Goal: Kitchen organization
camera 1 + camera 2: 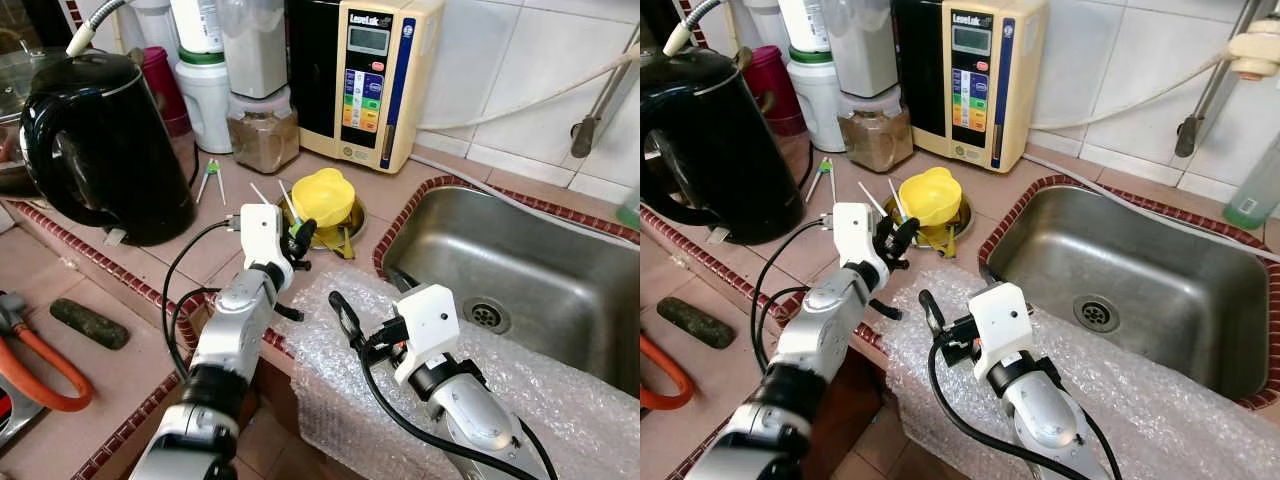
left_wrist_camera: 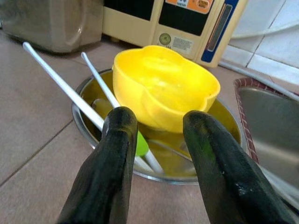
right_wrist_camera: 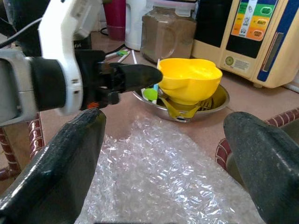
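A yellow bowl point(image 1: 323, 196) rests tilted in a shallow steel dish point(image 1: 352, 221) on the tiled counter, with white utensil handles point(image 2: 60, 81) and a green-tipped piece point(image 2: 141, 144) lying in the dish. My left gripper point(image 1: 300, 240) is open just in front of the dish, its fingers point(image 2: 114, 154) aimed at the bowl without touching it. My right gripper point(image 1: 345, 315) hovers open over the bubble wrap point(image 1: 330, 370), with nothing between its fingers point(image 3: 65, 158).
A black kettle point(image 1: 100, 140) stands at the left. A jar of brown powder point(image 1: 262, 138), white bottles and a beige water appliance point(image 1: 365, 80) line the back. The steel sink point(image 1: 520, 280) lies to the right. An orange hose point(image 1: 40, 375) lies at lower left.
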Available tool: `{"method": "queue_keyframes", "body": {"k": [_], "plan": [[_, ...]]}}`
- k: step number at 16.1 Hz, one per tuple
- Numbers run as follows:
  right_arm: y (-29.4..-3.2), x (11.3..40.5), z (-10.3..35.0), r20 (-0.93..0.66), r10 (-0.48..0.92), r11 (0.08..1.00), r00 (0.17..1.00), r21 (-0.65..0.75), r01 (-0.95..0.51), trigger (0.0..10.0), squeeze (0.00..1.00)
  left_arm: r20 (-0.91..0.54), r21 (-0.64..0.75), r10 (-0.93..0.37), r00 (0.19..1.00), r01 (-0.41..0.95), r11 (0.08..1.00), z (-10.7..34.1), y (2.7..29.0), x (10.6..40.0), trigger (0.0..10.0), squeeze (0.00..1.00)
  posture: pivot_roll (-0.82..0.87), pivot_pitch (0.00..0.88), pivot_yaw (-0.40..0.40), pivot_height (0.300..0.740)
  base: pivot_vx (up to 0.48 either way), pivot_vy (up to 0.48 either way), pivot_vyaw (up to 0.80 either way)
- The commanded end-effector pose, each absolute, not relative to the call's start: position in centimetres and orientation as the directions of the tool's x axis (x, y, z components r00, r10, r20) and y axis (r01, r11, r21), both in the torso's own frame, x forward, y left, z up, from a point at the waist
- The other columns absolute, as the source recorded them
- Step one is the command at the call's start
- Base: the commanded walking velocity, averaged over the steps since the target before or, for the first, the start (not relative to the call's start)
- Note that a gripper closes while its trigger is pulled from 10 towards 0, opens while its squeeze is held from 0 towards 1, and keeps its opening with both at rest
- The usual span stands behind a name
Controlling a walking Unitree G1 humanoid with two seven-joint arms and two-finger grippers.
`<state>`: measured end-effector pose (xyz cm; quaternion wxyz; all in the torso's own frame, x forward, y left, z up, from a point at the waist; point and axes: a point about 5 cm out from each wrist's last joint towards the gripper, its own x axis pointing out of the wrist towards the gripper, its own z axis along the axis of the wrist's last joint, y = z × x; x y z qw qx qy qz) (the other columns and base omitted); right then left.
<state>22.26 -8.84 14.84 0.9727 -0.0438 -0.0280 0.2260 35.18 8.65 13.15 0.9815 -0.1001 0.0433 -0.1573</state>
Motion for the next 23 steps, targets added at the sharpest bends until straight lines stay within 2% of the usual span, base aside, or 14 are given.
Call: {"method": "queue_keyframes", "body": {"k": [1, 6, 13, 18, 23], "plan": [[-8.9, 22.3, 14.7, 0.033, 0.443, 0.894, 0.896, -0.097, -0.438, 10.0, 0.00, -0.047, -0.188, -0.301, 0.952, 0.287, 0.939, 13.7, 9.2, 35.1, 10.0, 1.00, -0.03, 0.000, 0.062, 0.740, 0.000, 0.000, 0.00], [-9.1, 22.4, 15.0, 0.040, 0.444, 0.893, 0.895, -0.107, -0.438, 10.0, 0.00, 0.005, -0.157, -0.122, 0.993, 0.121, 0.980, 13.8, 11.6, 35.6, 10.0, 1.00, -0.04, 0.000, 0.050, 0.740, 0.000, 0.000, 0.00], [-9.4, 20.8, 15.5, 0.025, 0.432, 0.898, 0.902, -0.101, -0.427, 10.0, 0.00, -0.019, -0.268, -0.112, 0.994, 0.103, 0.958, 12.4, 10.2, 36.7, 10.0, 1.00, -0.13, 0.000, 0.035, 0.740, 0.000, 0.000, 0.00], [-10.3, 20.3, 15.6, 0.017, 0.391, 0.915, 0.920, -0.117, -0.387, 10.0, 0.00, -0.019, -0.264, -0.049, 0.999, 0.042, 0.964, 13.4, 10.2, 38.0, 10.0, 1.00, -0.19, 0.000, 0.054, 0.740, 0.000, 0.000, 0.00], [-10.7, 19.9, 16.0, 0.006, 0.379, 0.918, 0.926, -0.129, -0.375, 10.0, 0.00, -0.020, -0.199, 0.067, 0.998, -0.070, 0.978, 13.9, 11.2, 38.5, 10.0, 1.00, -0.23, 0.000, 0.029, 0.740, 0.000, 0.000, 0.00]]}}
